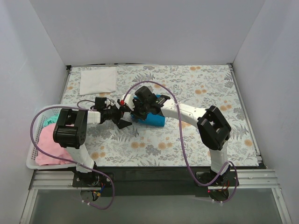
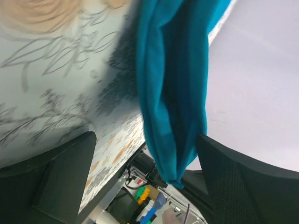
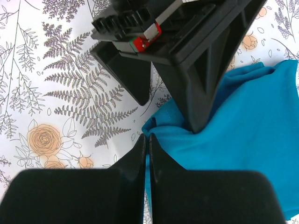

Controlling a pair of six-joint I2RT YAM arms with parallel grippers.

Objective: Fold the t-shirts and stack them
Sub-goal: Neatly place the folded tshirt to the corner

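The teal-blue t-shirt lies bunched near the middle of the table. My right gripper is shut on its left edge, and a thin strip of teal shows between the closed fingers. My left gripper stands open right beside it. In the left wrist view a fold of the teal t-shirt hangs between the spread fingers, close to the right one. A folded white t-shirt lies flat at the back left. Pink and mint green t-shirts sit in the basket.
A white slatted basket stands at the table's left front corner. White walls close in the flower-patterned table on three sides. The two arms meet and cross closely over the table's middle.
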